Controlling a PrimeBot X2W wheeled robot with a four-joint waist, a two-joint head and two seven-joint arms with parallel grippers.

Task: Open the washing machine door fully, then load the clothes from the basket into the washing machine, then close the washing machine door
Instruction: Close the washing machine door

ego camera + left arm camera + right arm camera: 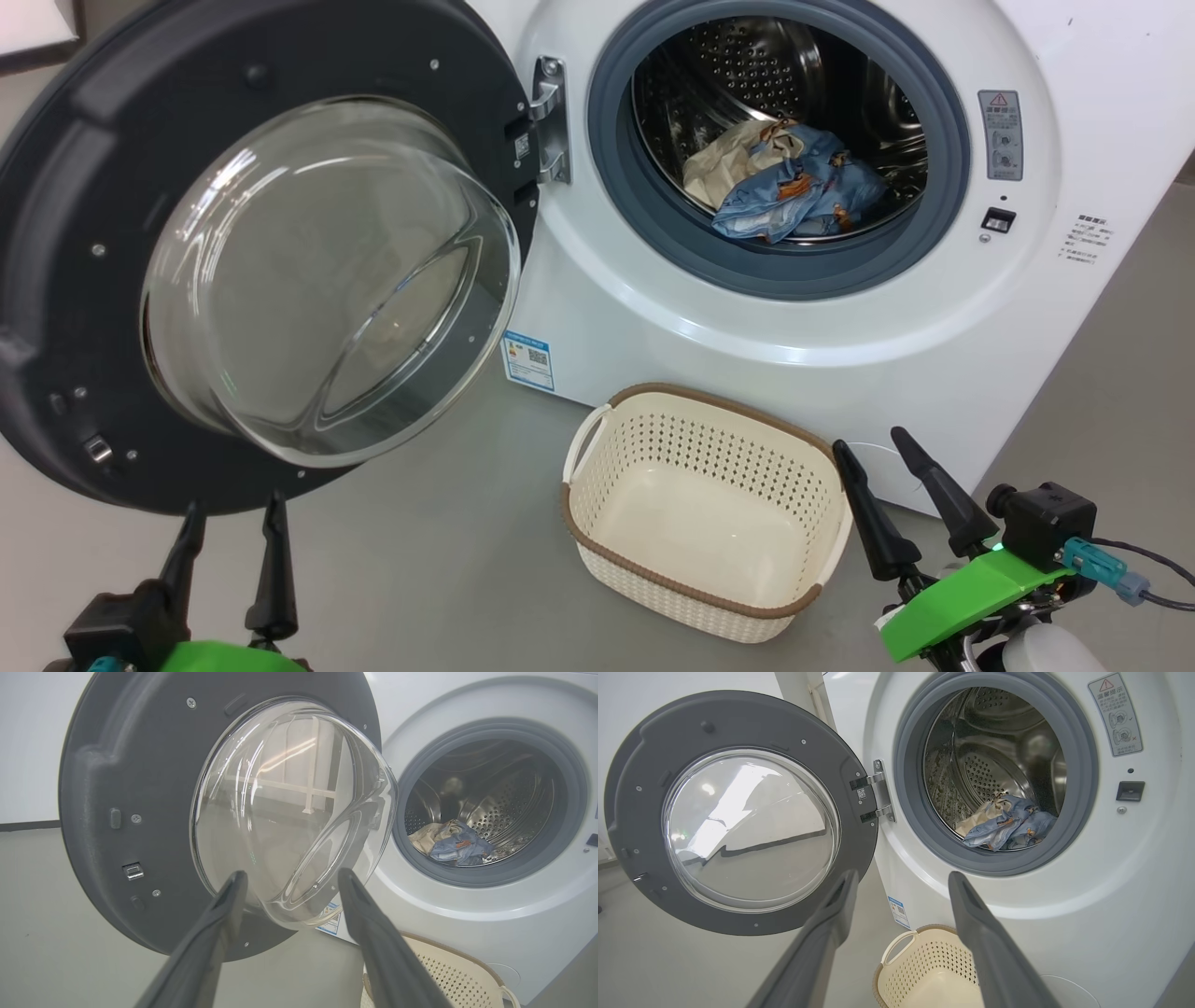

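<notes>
Spotting the clothes (784,182) heaped inside the washing machine (747,355), lower folds hidden behind its seal (644,224). Holding left gripper (235,504) and right gripper (870,439) spread, flanking the basket (653,607); washing machine door (93,187) swung left, edge cropped.

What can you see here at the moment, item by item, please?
big white boxy front-loading washing machine: one, white, centre to right.
large round glossy black washing machine door: one, black with clear glass, swung open, left.
light blue and beige fabric clothes: one heap, blue, orange, beige, in the drum.
small cream perforated plastic basket: one, cream, brown rim, on the floor, empty.
small blue label sticker: one, blue, machine's lower front.
left claw: one, dark, open, lower left.
right claw: one, dark, open, lower right.
</notes>
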